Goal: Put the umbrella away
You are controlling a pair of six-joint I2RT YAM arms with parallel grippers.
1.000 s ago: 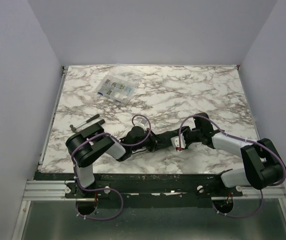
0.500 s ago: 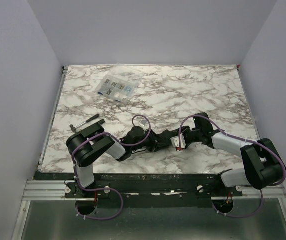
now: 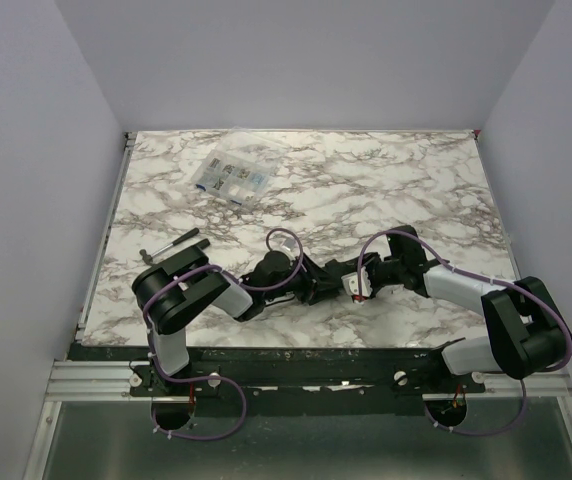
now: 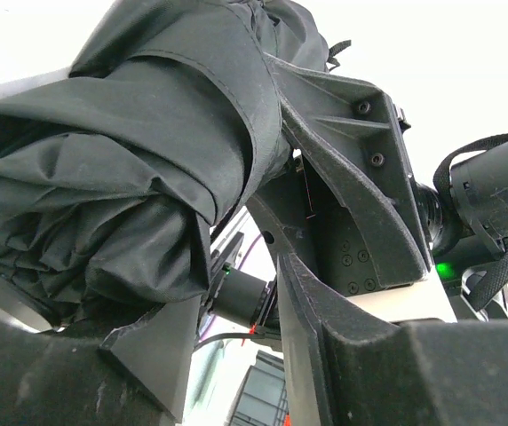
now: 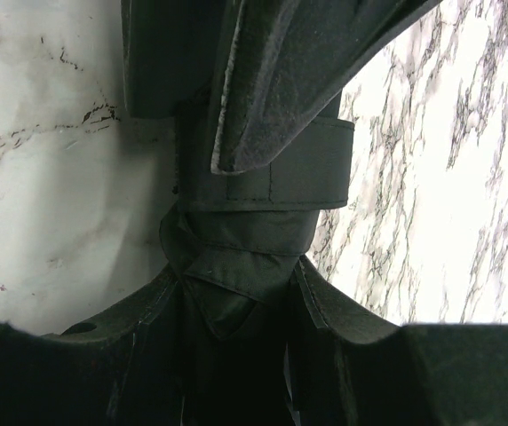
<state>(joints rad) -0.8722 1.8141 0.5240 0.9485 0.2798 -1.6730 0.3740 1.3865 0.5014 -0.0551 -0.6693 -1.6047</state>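
A: Looking for the umbrella [image 3: 328, 282]?
B: Lower middle of the overhead view, over the marble table [image 3: 366, 190], between both arms.
A: Who has it?
B: The right gripper [image 5: 236, 297] is clamped on its strapped fabric roll. The left gripper [image 4: 236, 346] stands parted, canopy beside one finger, gripping nothing.

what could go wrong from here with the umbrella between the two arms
1. The umbrella shows a loosely bulging folded canopy beside the left end effector. Only the right end effector clearly clamps it, so the bundle might sag or slip.
2. Its strap sits right at that grip and could snag.
3. In the top view both end effectors crowd together at the umbrella, so they may bump each other.
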